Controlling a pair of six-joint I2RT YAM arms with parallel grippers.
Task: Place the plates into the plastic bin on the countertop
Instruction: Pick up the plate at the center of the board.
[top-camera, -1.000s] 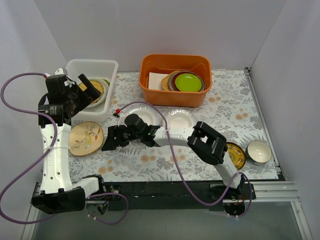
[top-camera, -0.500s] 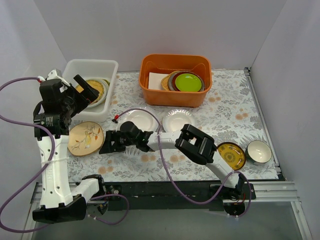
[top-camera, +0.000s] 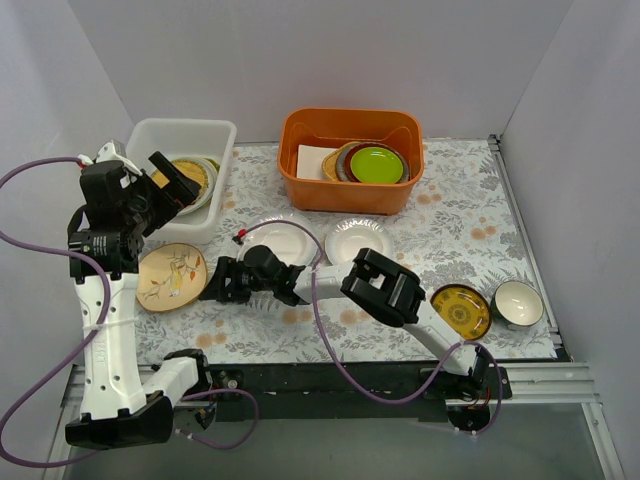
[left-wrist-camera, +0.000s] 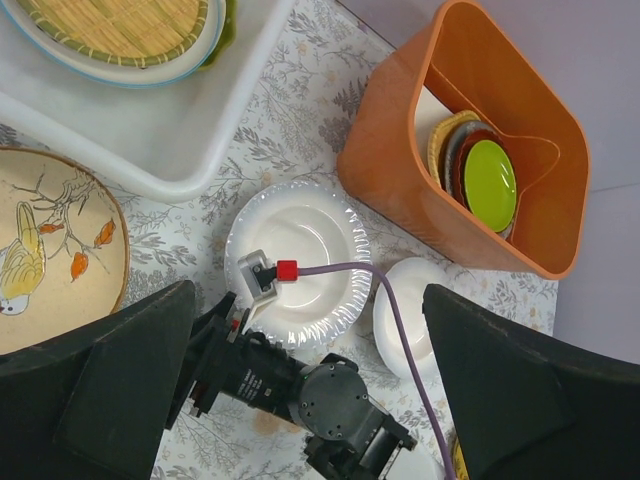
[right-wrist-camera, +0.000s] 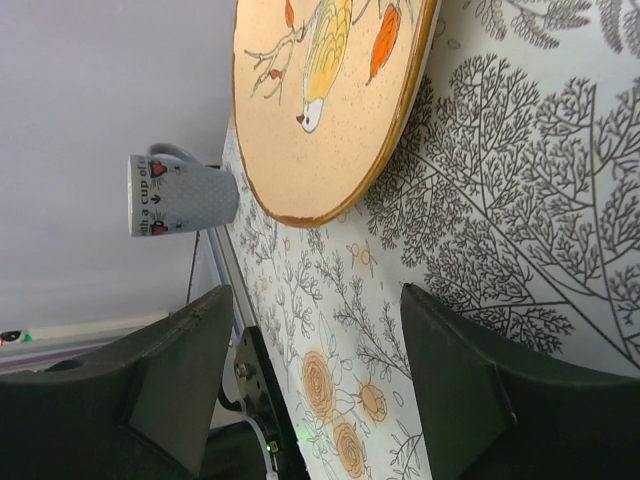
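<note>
The right gripper (top-camera: 215, 287) sits low over the countertop (top-camera: 450, 220), its jaws parted and holding nothing. The bird plate (top-camera: 172, 277) lies just beside it at nine o'clock, so grasping that plate looks like the step in hand. Next, the fingers must straddle its rim and pinch. Farther off, at eleven o'clock, the left gripper (top-camera: 178, 185) hangs wide open and empty over the bin (top-camera: 185, 124), which holds a woven plate (top-camera: 192, 176).
</note>
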